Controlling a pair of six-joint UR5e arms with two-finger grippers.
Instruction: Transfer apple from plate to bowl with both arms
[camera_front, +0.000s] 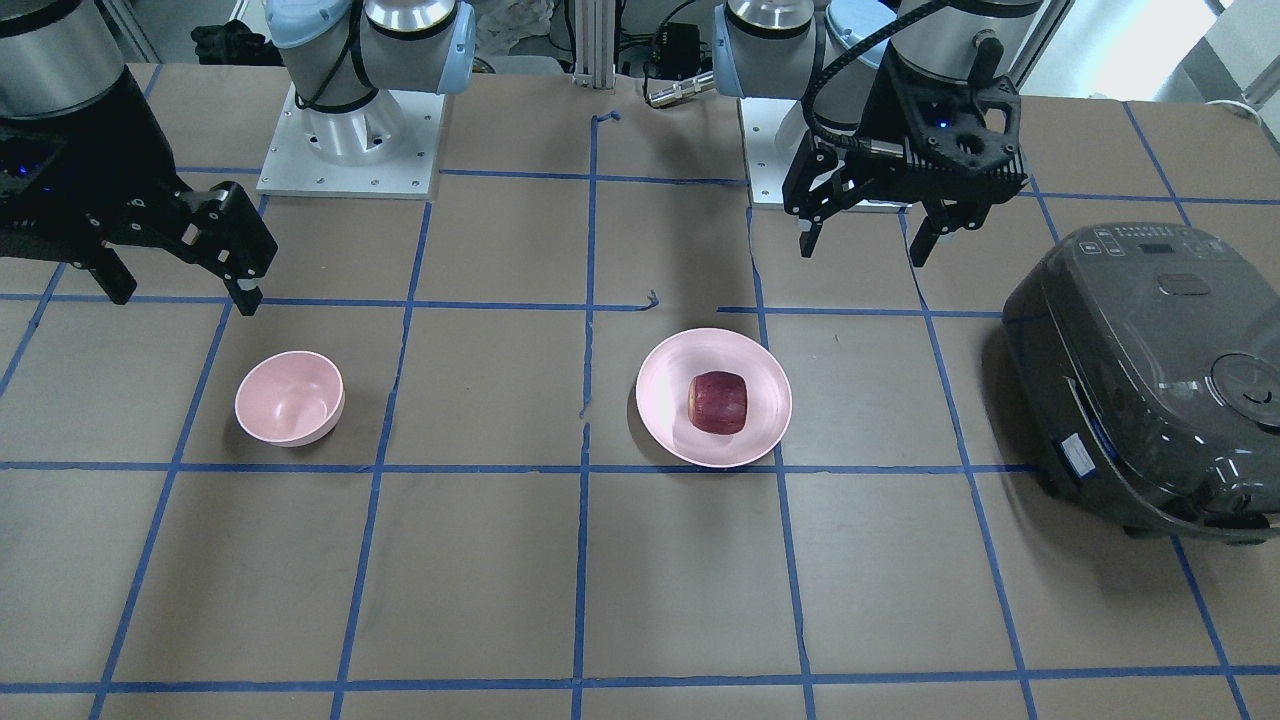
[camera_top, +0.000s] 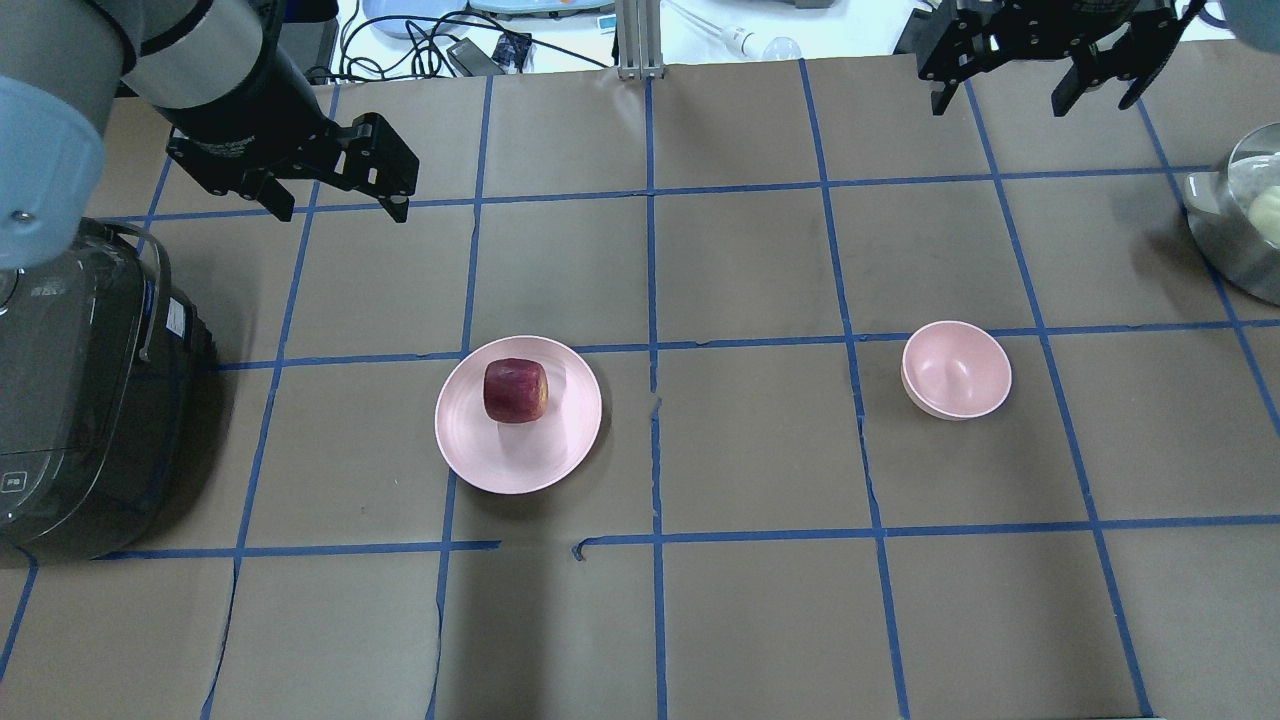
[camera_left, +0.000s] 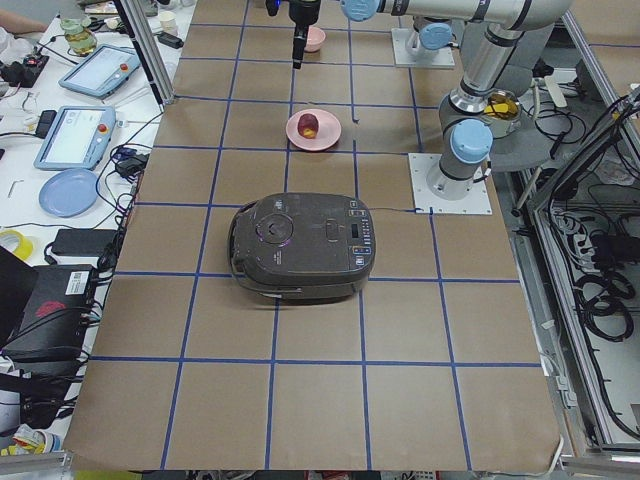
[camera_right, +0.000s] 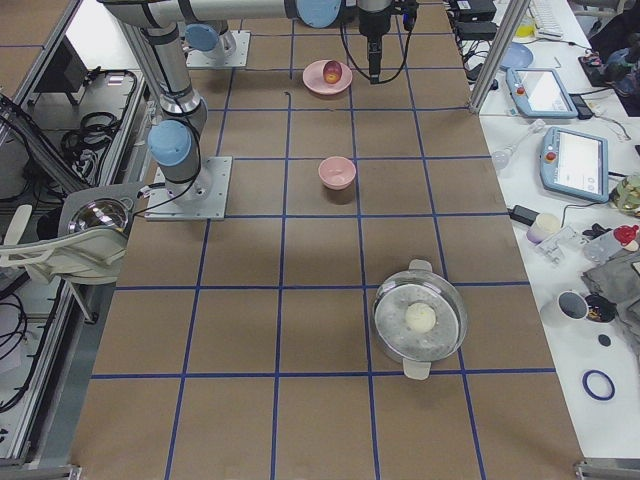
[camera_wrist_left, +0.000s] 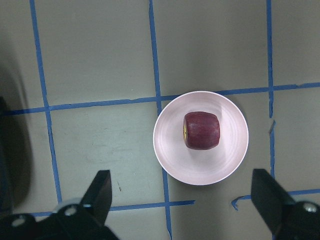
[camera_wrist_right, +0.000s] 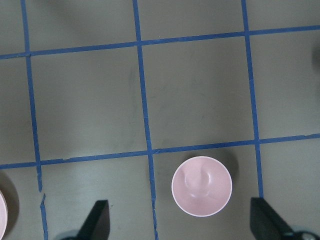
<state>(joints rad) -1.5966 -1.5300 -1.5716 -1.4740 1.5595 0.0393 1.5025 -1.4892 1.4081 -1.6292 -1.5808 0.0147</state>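
**A:** Brown paper tabletop (camera_top: 760, 450), gridded with blue tape (camera_top: 651, 250), is filling every view. Where is the apple sitting?

**B:** The apple (camera_top: 516, 390) is resting on the plate (camera_top: 520, 462), toward the plate's upper side in the overhead view. The plate is lying left of centre in that frame. Nothing is touching the fruit.

**A:** And the bowl?

**B:** The bowl (camera_top: 957, 368) is standing upright right of centre in the overhead view, well apart from the plate, with nothing in it.

**A:** Left gripper?

**B:** The left gripper (camera_top: 342, 205) is hovering in the upper left of the overhead frame, above the table and short of the plate. Its jaws are spread wide and gripping nothing. Its wrist camera is looking straight down on plate and apple, mid-frame.

**A:** Right gripper?

**B:** The right gripper (camera_top: 1000, 100) is hanging at the top right of the overhead frame, beyond the bowl. Its jaws are also parted and carrying nothing. In its wrist view the bowl is showing near the lower edge.

**A:** Other items?

**B:** A dark rice cooker (camera_top: 80, 400) is occupying the left edge. A steel pot (camera_top: 1225, 245) is sitting at the right edge, holding something pale and round.
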